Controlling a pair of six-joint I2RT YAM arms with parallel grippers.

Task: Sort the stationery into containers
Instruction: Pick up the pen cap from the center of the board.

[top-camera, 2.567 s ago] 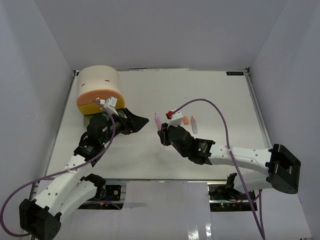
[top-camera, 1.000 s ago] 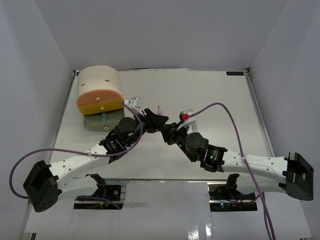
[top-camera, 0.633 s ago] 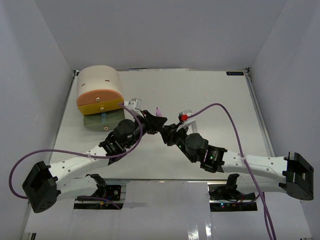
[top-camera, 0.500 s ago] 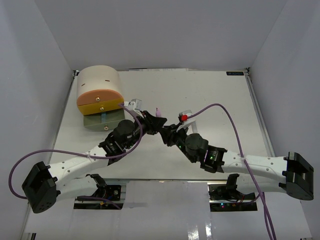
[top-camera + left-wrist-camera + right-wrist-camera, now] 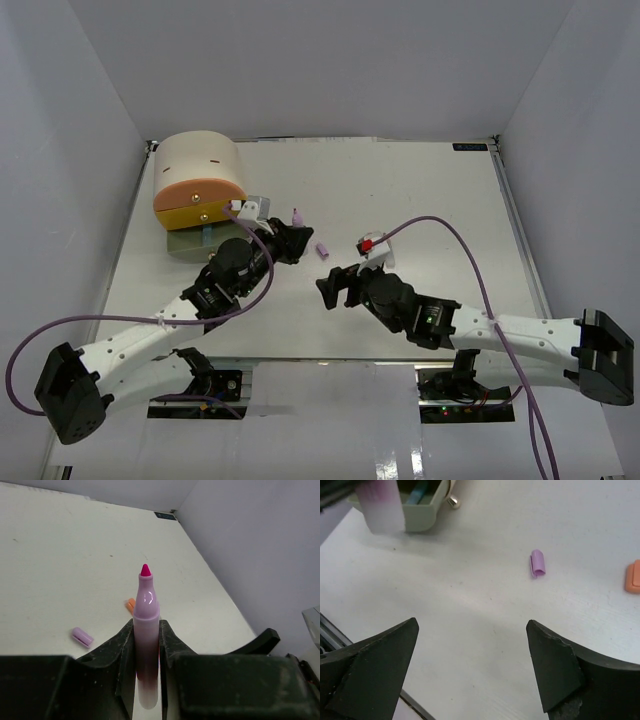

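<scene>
My left gripper is shut on a lilac marker whose cap is off, its pink tip pointing up. The marker hangs just right of the beige cabinet, whose grey-green bottom drawer stands pulled out. The marker's lilac cap lies loose on the table between the two arms; it also shows in the wrist views as the cap and the cap. My right gripper stands wide open over bare table a little nearer than the cap, nothing between its fingers.
An orange piece lies on the table right of the cap, the same orange piece showing behind the marker. The open drawer with its round knob holds a blue item. White walls ring the table.
The right gripper has opened and drawn back toward the near edge; the lilac cap now lies on the table. The left gripper has carried the uncapped marker left, toward the cabinet.
</scene>
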